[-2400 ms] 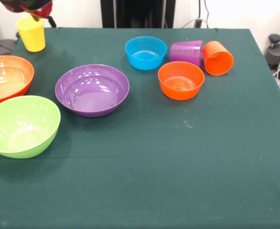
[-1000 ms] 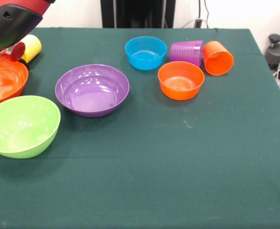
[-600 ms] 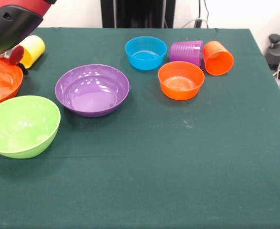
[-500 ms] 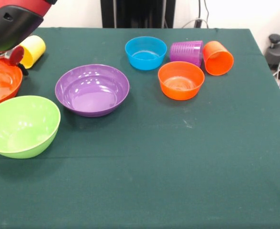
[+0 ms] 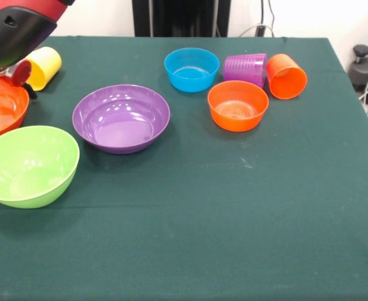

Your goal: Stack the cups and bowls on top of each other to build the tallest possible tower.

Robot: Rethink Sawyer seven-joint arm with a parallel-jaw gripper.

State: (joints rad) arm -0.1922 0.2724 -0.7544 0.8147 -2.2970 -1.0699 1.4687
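My arm's red and black end (image 5: 14, 31) hangs over the table's far left corner, and the gripper itself is hidden behind it. The yellow cup (image 5: 46, 66) lies tilted on its side right beside the arm; I cannot tell whether it is held. The large orange bowl (image 5: 2, 110) sits just below the arm, partly cut off by the left edge. A lime green bowl (image 5: 27, 164) and the purple bowl (image 5: 121, 118) stand upright. The small blue bowl (image 5: 191, 69) and small orange bowl (image 5: 237, 105) stand near the purple cup (image 5: 245, 68) and orange cup (image 5: 286, 76), both on their sides. The pink bowl is out of view.
The green cloth-covered table (image 5: 234, 219) ends at the right, where a black stand and cables (image 5: 365, 69) show. The robot's dark pedestal (image 5: 180, 17) stands at the far side.
The arm came down at the far left. The yellow cup went from upright to tilted on its side and crept rightward. The large orange bowl shifted slightly left.
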